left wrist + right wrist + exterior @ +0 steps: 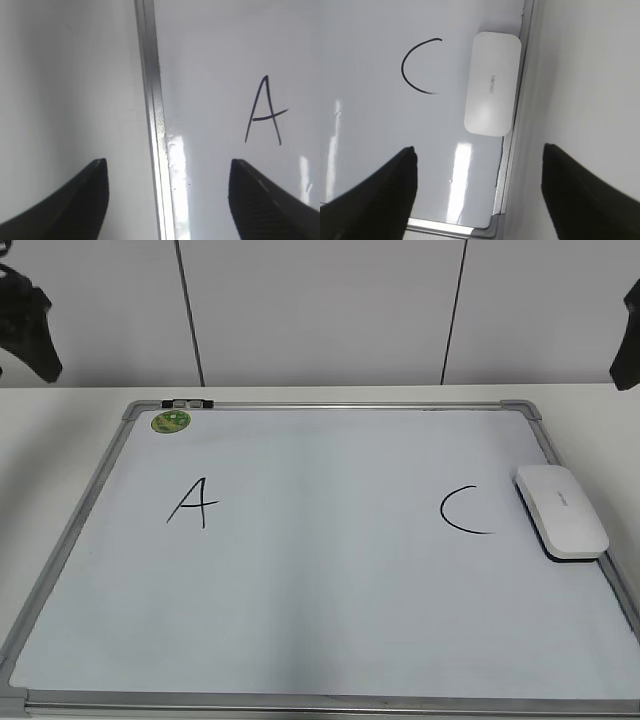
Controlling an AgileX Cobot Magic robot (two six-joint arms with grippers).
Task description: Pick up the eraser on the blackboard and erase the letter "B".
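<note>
The whiteboard (330, 406) lies flat on the white table, with a black "A" (192, 503) at its left and a black "C" (463, 510) at its right. No letter "B" shows; the surface between them is blank. The white eraser (562, 510) lies on the board's right edge beside the "C". My left gripper (168, 161) is open and empty above the board's left frame rail (152, 100), with the "A" (265, 112) to its right. My right gripper (478, 147) is open and empty, above the board's corner, short of the eraser (492, 82) and the "C" (417, 67).
A small round green magnet (171, 421) and a black-and-grey clip (188, 402) sit at the board's far left corner. Dark arm parts show at the exterior view's upper left (25, 330) and upper right (628, 340). A white panelled wall stands behind the table.
</note>
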